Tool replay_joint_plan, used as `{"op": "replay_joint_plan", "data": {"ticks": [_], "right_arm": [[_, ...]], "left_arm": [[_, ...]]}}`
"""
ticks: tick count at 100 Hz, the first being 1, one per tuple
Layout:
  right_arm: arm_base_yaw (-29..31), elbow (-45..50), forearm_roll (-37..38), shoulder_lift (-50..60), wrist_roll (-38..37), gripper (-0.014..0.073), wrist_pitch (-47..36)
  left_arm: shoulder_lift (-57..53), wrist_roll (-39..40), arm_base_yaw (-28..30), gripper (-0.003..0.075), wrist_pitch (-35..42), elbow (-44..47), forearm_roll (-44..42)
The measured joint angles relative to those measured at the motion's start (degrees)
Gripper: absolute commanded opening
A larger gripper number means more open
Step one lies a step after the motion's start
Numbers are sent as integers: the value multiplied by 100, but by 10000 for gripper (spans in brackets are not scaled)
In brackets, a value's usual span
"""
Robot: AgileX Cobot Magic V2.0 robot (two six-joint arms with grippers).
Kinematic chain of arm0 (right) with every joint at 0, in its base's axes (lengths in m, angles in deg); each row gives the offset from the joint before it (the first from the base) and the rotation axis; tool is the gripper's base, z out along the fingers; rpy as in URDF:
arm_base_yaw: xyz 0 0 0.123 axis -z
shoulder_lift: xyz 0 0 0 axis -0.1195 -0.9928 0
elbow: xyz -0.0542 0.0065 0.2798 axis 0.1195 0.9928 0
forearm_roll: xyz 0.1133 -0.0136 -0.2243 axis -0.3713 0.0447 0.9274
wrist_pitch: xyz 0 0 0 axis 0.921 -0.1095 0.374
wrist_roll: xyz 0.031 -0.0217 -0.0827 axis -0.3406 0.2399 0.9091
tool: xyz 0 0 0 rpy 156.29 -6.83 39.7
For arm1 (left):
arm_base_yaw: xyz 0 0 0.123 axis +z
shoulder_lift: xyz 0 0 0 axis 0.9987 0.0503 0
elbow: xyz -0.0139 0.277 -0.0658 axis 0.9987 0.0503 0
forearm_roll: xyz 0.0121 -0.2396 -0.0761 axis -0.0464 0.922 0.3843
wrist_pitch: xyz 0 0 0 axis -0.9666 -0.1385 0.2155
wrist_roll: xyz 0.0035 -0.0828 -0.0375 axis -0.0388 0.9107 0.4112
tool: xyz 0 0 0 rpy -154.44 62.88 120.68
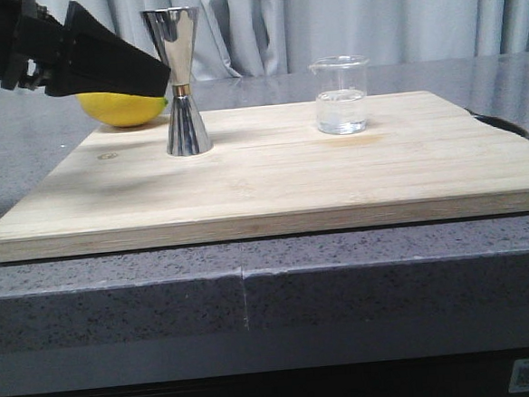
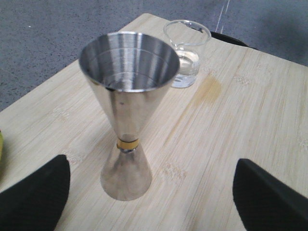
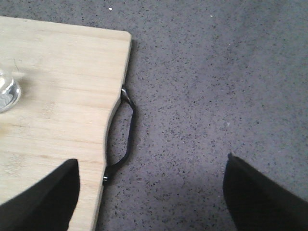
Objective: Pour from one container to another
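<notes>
Left hand (image 2: pixel 151 197) hangs open and empty, fingers spread wide; right hand (image 3: pixel 151 192) likewise open.

Front view: low, near the counter's near edge, looking level and forward across the cutting board (image 1: pixel 273 184) toward the curtain (image 1: pixel 370 18) at the far side.

Left wrist view: close above the board's left part, tilted down and facing right; jigger (image 2: pixel 126 115) fills the middle, beaker (image 2: pixel 185 52) beyond it. Front view shares both: jigger (image 1: pixel 180 82), beaker (image 1: pixel 341 95).

Right wrist view: above the board's right edge, looking steeply down at the board's black handle (image 3: pixel 122 139) and grey counter (image 3: pixel 216 96). Beaker base only just enters the frame.
</notes>
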Motion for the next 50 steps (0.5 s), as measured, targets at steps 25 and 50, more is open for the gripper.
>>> {"op": "replay_joint_plan", "data": {"ticks": [25, 50], "right_arm": [[0, 0, 0, 0, 0, 554, -2], [0, 0, 0, -35, 0, 554, -38]], "left_arm": [[482, -22, 0, 629, -89, -240, 132], [790, -26, 0, 629, -323, -576, 217]]}}
